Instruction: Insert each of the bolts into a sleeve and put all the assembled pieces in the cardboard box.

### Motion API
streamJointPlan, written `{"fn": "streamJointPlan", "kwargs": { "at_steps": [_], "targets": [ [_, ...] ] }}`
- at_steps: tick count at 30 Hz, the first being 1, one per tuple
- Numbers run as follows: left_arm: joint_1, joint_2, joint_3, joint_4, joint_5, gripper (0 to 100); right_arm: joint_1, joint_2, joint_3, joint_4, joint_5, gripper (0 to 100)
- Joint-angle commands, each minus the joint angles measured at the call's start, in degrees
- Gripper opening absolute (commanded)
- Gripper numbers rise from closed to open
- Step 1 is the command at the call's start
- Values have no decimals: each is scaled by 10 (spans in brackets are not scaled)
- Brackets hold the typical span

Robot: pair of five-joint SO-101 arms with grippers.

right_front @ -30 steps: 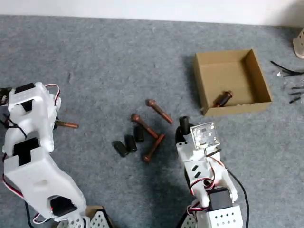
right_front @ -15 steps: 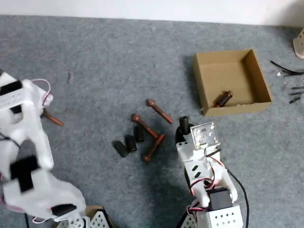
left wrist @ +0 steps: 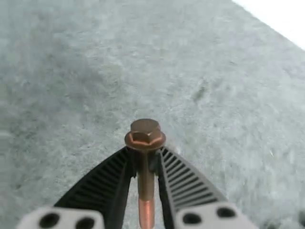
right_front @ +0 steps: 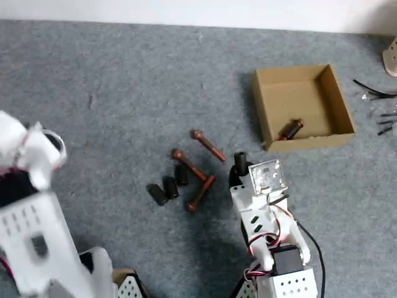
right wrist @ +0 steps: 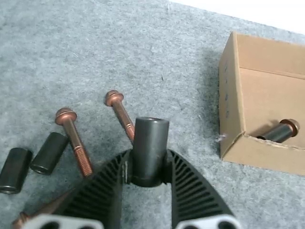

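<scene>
One bolt [left wrist: 146, 183] sits clamped in left end effector [left wrist: 145, 152].

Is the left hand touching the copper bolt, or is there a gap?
Touching. The left wrist view shows the left hand closed on the bolt, both ribbed fingers pressing its shank just below the head.

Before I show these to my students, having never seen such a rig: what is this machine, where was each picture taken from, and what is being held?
These are two white robot arms, each ending in a gripper. The overhead picture looks down on a grey carpet; the other two come from cameras on the arms' wrists. The left gripper pinches a copper bolt; the right gripper holds a black sleeve. Three bolts and three sleeves lie loose. The cardboard box holds one assembled piece.
</scene>
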Motion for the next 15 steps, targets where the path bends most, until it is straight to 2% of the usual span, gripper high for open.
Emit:
{"fn": "streamJointPlan", "kwargs": {
  "at_steps": [1,7,10,12,15],
  "targets": [
    [36,-163,85,-3,-39,4,4,-12,54,-19,7,5],
    [99,-412,239,-1,-42,4,4,-12,56,-45,4,5],
    [159,-516,305,-3,-41,4,4,-12,56,-52,3,5],
    [199,-524,320,-11,-28,4,3,-12,56,-67,3,5],
    [246,-491,333,-70,58,4,-9,-12,56,-75,3,5]
  ]
}}
